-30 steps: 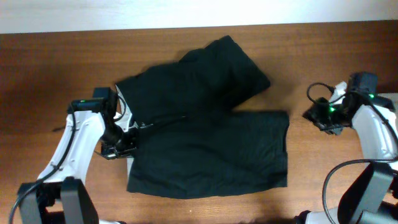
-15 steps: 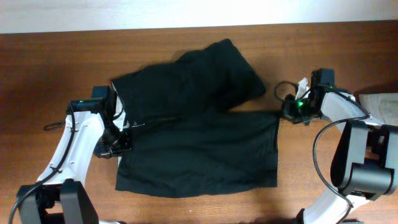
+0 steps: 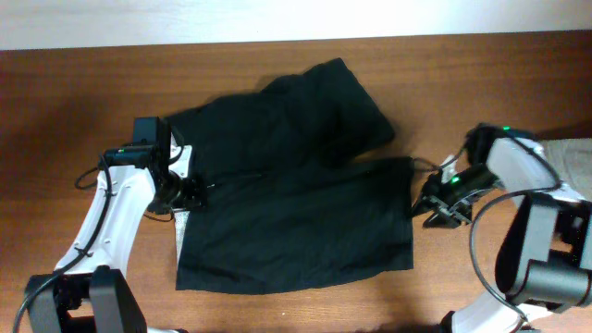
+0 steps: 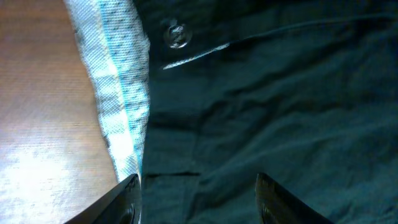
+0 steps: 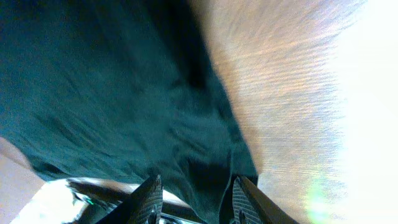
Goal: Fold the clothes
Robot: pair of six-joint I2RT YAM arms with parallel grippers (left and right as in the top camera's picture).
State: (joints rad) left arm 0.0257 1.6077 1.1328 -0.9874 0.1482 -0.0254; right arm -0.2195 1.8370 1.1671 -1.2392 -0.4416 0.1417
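Note:
The clothes (image 3: 296, 190) are black shorts spread flat on the wooden table, one leg angled toward the far right. A light grey lining strip (image 4: 118, 93) runs along the waist edge, with a button (image 4: 177, 34) beside it. My left gripper (image 3: 191, 191) hovers at that waist edge. In the left wrist view its jaws (image 4: 200, 199) stand wide open, with flat black fabric beneath them. My right gripper (image 3: 427, 205) is at the right hem of the near leg. It is open (image 5: 196, 202), and the hem corner of the clothes (image 5: 124, 93) reaches between its fingers.
A light grey folded cloth (image 3: 569, 153) lies at the table's right edge behind the right arm. Bare wooden table (image 3: 74, 111) surrounds the garment. A white strip borders the table's far edge.
The left gripper has opened and let go of the waist edge. The right arm swung from the far hem corner toward the table's near edge, and its jaws stayed part open. The garment slid left.

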